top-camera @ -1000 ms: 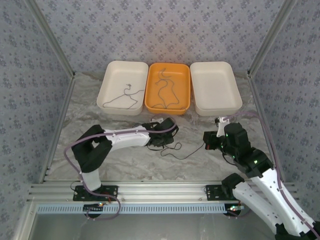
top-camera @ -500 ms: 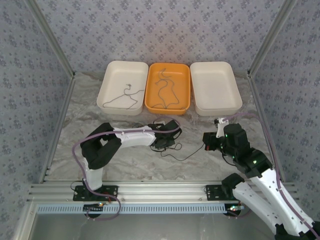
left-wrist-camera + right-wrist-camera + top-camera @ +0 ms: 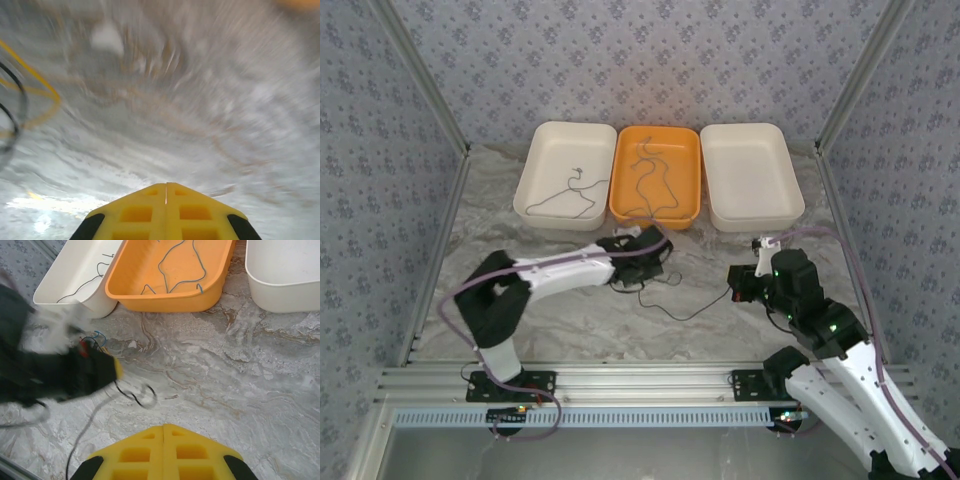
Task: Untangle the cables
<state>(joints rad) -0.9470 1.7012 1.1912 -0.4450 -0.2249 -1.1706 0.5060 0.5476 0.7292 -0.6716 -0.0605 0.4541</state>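
Note:
A thin dark cable (image 3: 692, 308) lies on the marble table between my two grippers. My left gripper (image 3: 642, 275) is shut, and in the right wrist view the cable's looped end (image 3: 142, 396) hangs from its yellow tip (image 3: 116, 371). The left wrist view is motion-blurred, with the jaws pressed together (image 3: 166, 186). My right gripper (image 3: 737, 288) is shut (image 3: 164, 427); the cable's other end is held between its jaws. More thin cables lie in the orange tray (image 3: 650, 185) and another in the left white tray (image 3: 565, 200).
Three trays stand in a row at the back: left white tray (image 3: 535, 165), orange tray (image 3: 692, 165), right white tray (image 3: 752, 175) with nothing in it. Patterned walls and metal posts close in the sides. Bare marble lies in front of both arms.
My left gripper has closed on the cable's looped end and risen slightly. The right arm has barely moved.

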